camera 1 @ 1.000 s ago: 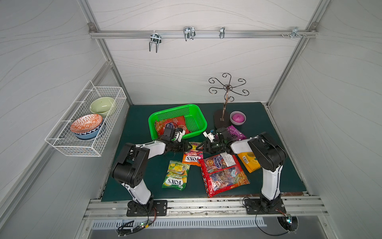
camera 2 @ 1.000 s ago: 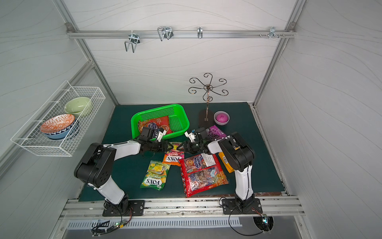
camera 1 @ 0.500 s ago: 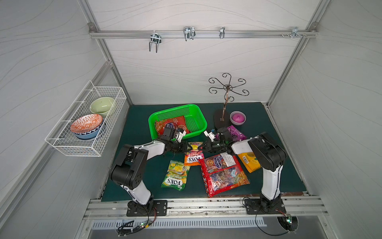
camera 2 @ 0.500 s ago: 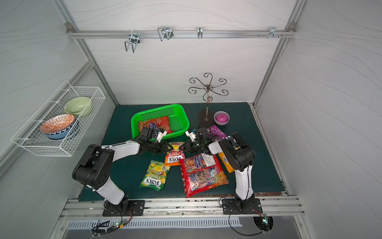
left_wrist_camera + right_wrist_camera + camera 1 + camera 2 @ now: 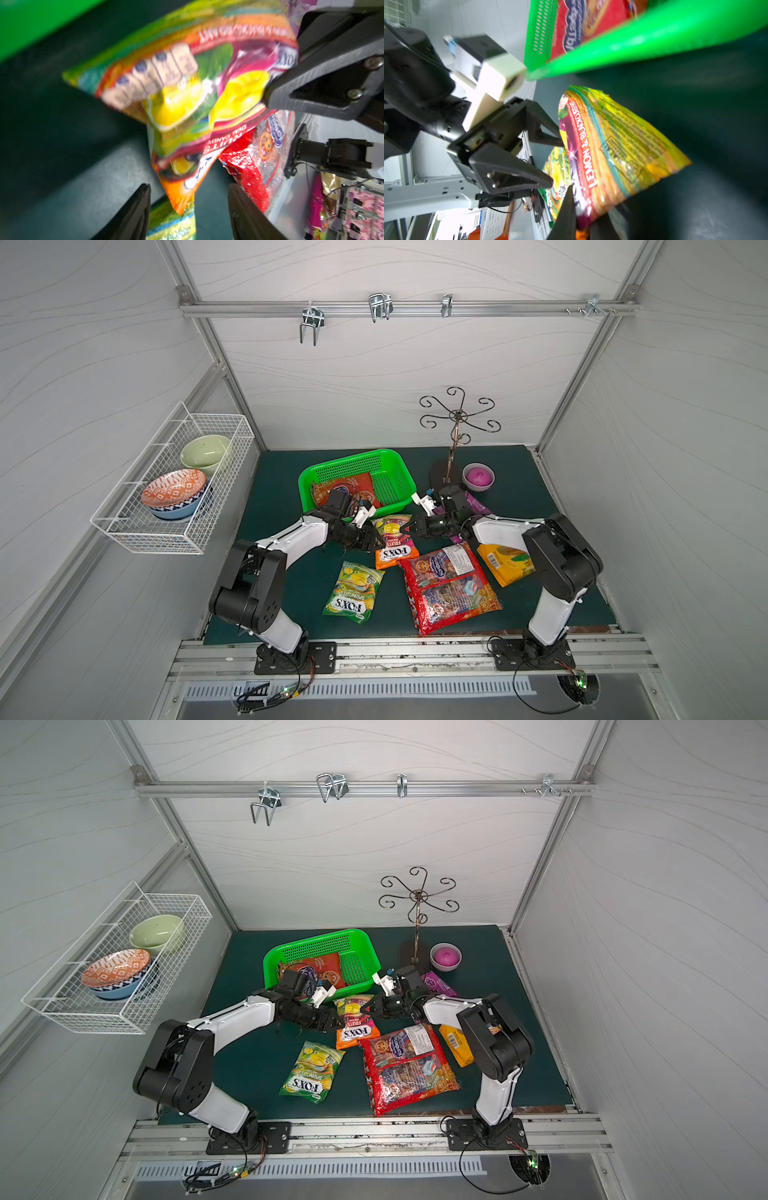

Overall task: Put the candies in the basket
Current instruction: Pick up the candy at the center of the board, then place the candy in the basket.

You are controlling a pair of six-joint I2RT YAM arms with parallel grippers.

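Low in the frame, on the dark bench [image 5: 282, 506], the green FOX'S bag [image 5: 353, 593], the large red bag [image 5: 449, 589] and, to its right, the yellow-orange bag [image 5: 505, 564] lie flat with nothing touching them. Just above them, at mid-frame, the orange FOX'S bag [image 5: 392, 541] sits between the two arms. The right tool [image 5: 409, 526] is pressed together on its right edge, pinching the film. The left tool [image 5: 376, 543] stands spread at the opposite edge and grips nothing.

This pouch looks light, soft and glossy. I judge it will sag and swing from one edge and could slide out of a shallow pinch. The flat crimped seam is the place to hold it, not the bulging middle.

Behind the right arm lies the purple bag [image 5: 473, 504]. Farthest, at upper centre, the green basket [image 5: 357, 464] holds a second red bag [image 5: 353, 489].
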